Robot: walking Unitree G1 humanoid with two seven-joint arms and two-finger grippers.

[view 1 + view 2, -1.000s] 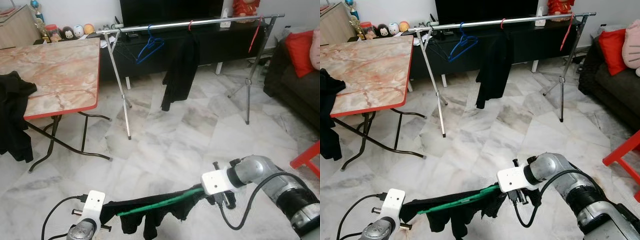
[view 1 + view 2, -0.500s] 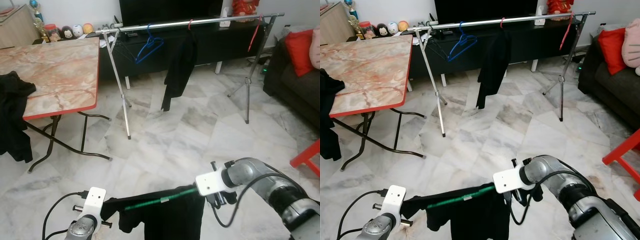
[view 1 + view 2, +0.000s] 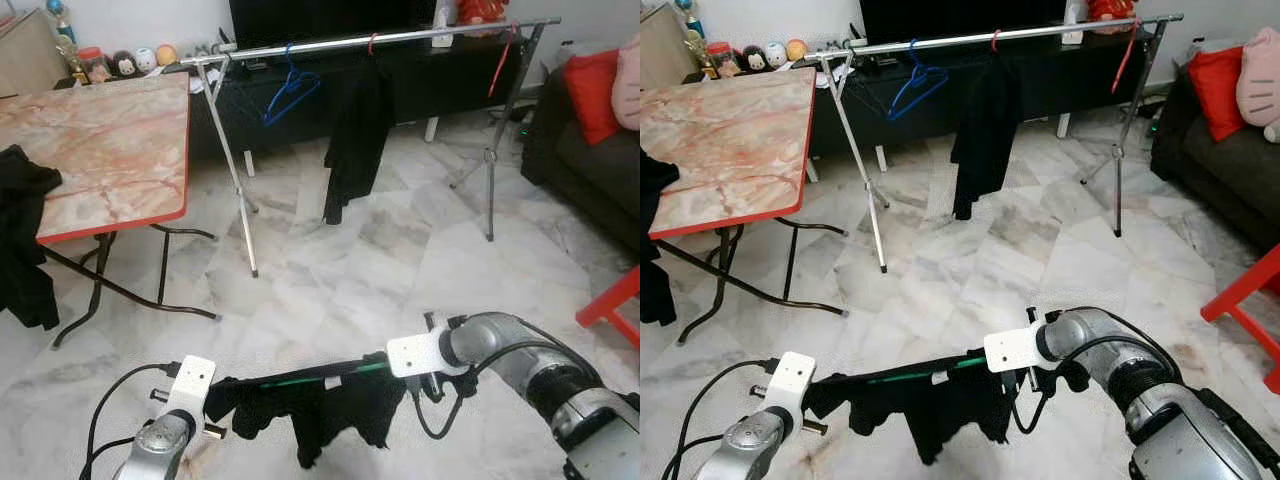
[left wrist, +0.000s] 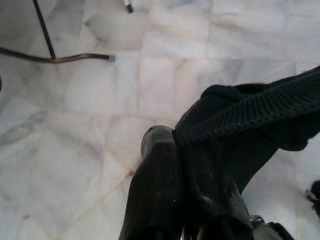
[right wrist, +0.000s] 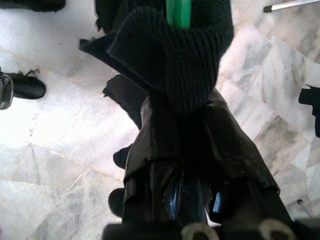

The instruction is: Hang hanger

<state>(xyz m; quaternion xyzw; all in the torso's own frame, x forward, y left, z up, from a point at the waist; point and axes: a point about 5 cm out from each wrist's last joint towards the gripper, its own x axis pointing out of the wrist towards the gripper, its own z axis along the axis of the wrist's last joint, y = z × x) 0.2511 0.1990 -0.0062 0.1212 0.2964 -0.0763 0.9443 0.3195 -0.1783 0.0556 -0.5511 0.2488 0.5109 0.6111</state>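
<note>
Right gripper [image 5: 180, 150] clamping green hanger [image 3: 320, 377], left gripper [image 4: 175, 165] gripping garment [image 3: 320, 410]

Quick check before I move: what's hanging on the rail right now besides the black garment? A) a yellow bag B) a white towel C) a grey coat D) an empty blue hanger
D: an empty blue hanger hangs on the rail, left of the black garment.
</note>
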